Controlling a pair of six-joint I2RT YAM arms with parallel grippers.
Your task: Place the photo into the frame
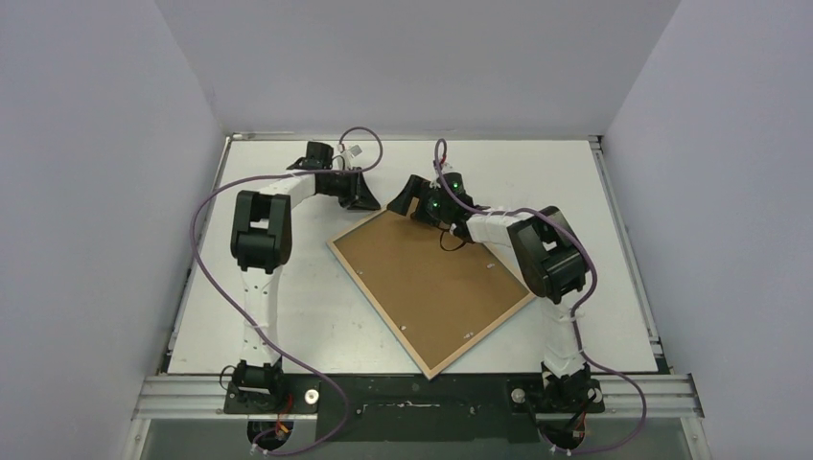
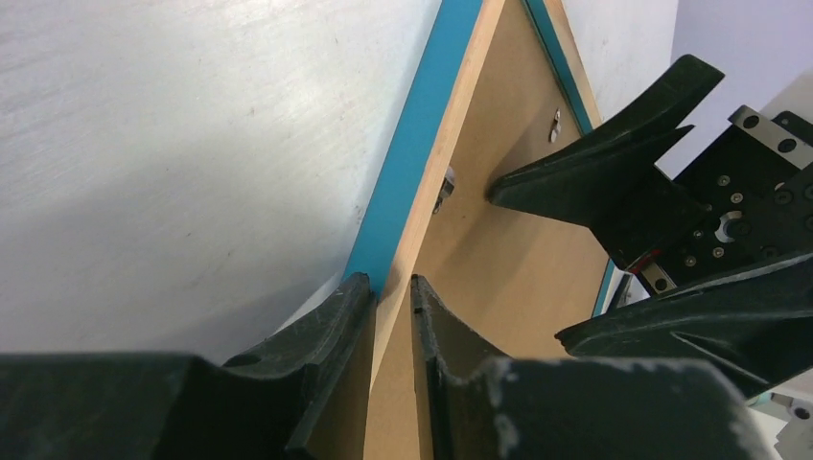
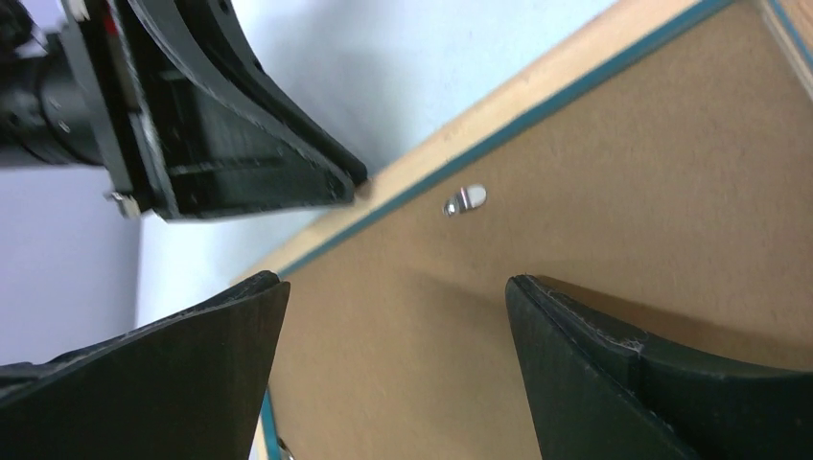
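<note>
The frame [image 2: 412, 163] lies reverse side up in the middle of the white table [image 1: 288, 316], turned so one corner points far and one near. In its wooden rim sits the brown backing board [image 1: 431, 283], with a small metal tab [image 3: 465, 199] on the board beside the rim. What lies under the board is hidden. Both arms crowd the far corner. The left gripper [image 2: 391, 287] straddles the rim there, its fingers narrow and still slightly open, one on the blue outer side and one on the board side. Just right of it, the right gripper [image 3: 393, 287] hangs over the board with its fingers spread wide, holding nothing. Purple cables [image 1: 206, 220] loop beside each arm.
</note>
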